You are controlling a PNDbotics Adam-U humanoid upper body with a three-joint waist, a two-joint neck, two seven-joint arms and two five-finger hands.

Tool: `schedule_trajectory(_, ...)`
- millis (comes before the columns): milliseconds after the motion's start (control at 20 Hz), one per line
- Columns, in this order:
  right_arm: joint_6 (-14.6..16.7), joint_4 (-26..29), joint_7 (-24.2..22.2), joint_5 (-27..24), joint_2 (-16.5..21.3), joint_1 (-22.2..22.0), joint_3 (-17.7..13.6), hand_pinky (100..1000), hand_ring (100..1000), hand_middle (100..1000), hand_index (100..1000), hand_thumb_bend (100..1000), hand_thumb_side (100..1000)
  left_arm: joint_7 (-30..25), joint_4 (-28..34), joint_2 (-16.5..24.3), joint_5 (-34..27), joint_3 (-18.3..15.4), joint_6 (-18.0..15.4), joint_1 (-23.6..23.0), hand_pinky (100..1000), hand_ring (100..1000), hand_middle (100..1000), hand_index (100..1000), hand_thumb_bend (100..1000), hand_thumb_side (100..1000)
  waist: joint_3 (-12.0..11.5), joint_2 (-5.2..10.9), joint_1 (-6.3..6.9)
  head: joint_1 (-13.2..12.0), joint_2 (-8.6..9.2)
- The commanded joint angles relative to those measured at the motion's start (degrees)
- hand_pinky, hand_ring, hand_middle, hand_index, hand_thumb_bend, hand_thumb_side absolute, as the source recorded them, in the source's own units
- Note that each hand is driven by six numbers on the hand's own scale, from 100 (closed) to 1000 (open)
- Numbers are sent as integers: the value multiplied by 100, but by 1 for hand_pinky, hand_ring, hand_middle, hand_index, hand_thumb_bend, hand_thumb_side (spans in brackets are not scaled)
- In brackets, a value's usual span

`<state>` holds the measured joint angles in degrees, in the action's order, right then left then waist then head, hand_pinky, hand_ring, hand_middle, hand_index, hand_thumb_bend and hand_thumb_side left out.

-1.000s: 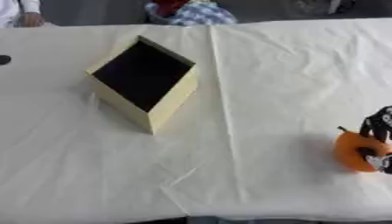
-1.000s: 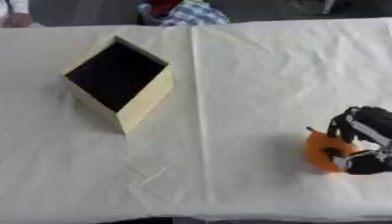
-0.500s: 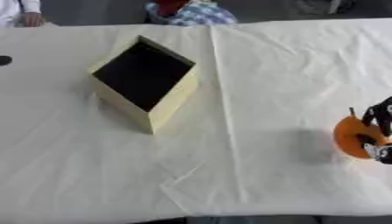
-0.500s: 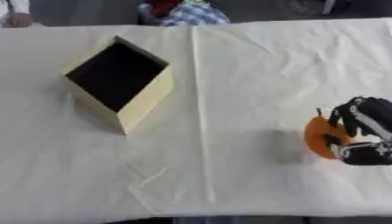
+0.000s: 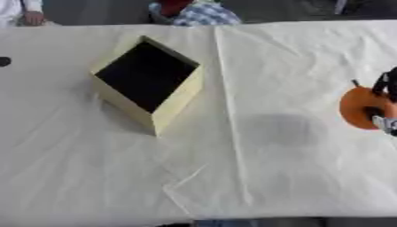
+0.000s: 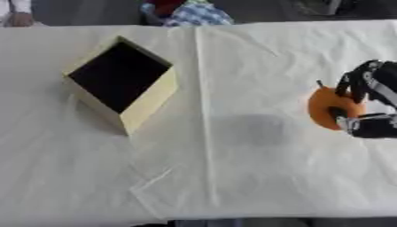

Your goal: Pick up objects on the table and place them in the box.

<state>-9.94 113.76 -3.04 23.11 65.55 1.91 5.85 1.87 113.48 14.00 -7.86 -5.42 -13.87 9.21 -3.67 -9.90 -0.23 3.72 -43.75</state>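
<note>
My right hand (image 6: 371, 104) is at the right edge with its fingers and thumb curled round an orange round object (image 6: 325, 107) that has a short dark stem. The object hangs above the white cloth and casts a soft shadow to its lower left. The open cream box (image 5: 152, 83) with a dark inside stands at the upper left of the table, turned corner-on. The orange object is well to the right of the box. My left hand shows in neither view.
A white cloth (image 5: 256, 177) covers the table, with creases running down the middle. A small dark spot (image 5: 4, 61) lies at the far left edge. A person's hand and white sleeve show at the far edge of the table.
My right hand has lifted the orange object off the cloth and carried it up and toward the far side. The box has not moved.
</note>
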Motion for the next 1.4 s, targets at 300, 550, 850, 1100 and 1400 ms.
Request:
schedule_trajectory(300, 240, 84, -221, -174, 614, 962, -14, 448, 490, 414, 555, 251, 100, -37, 111, 55, -54, 21, 22, 132, 679, 770, 768, 737, 100, 794, -142, 43, -67, 163, 46)
schedule_trajectory(550, 355, 84, -462, -309, 628, 1743, 170, 431, 483, 411, 553, 220, 100, -62, 111, 49, -90, 45, 36, 200, 679, 769, 768, 737, 100, 793, -269, 17, -114, 306, 123)
schedule_trajectory(850, 312, 84, -990, -466, 237, 2898, 588, 398, 471, 408, 552, 180, 100, -98, 111, 26, -159, 77, 47, 311, 680, 770, 768, 738, 100, 792, -436, -36, -138, 570, 222)
schedule_trajectory(1100, 161, 84, -1437, -492, -403, 3908, 901, 376, 466, 406, 551, 140, 100, -125, 111, 11, -228, 105, 33, 445, 681, 770, 768, 738, 100, 789, -546, -101, -142, 760, 292)
schedule_trajectory(1400, 80, -262, -1737, -33, -1315, 4927, 1167, 372, 466, 402, 549, 146, 100, -152, 111, -12, -337, 137, -14, 623, 683, 771, 767, 739, 100, 783, -703, -170, -126, 1010, 350)
